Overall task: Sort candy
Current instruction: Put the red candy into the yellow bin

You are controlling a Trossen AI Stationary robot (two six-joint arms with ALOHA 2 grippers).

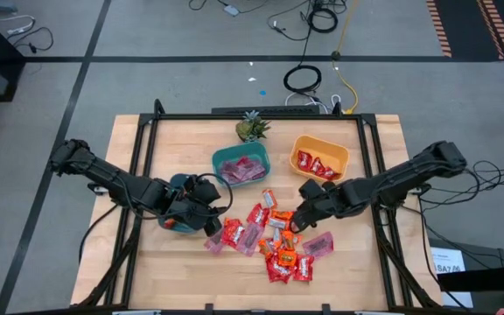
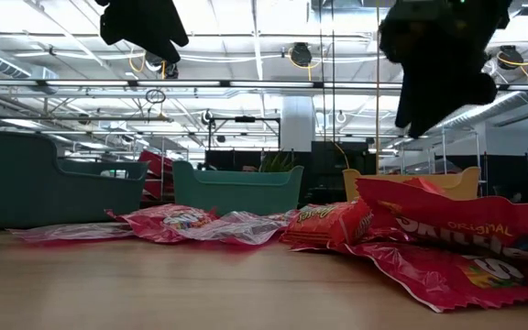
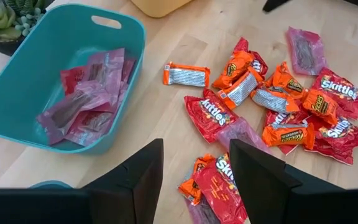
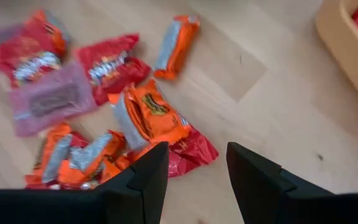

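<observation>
**A workshop floor under bright ceiling lights**

The wooden table [image 1: 191, 280] stands on a grey floor [image 1: 147, 79] crossed by dark lines that mark it into large squares. Behind the table, loose cables [image 1: 303, 79] lie coiled on the floor, one of them yellow [image 1: 348, 87]. Orange and black striped tape [image 1: 497, 26] shows at the far corner. A dark metal frame [image 1: 261, 115] runs along the table's edges. Seen level across the table, the room is a large open hall with a white ceiling, long bright light strips [image 2: 53, 46], pipes and hanging cable loops [image 2: 301, 55], and a pale round column [image 2: 296, 124] in the middle distance
</observation>
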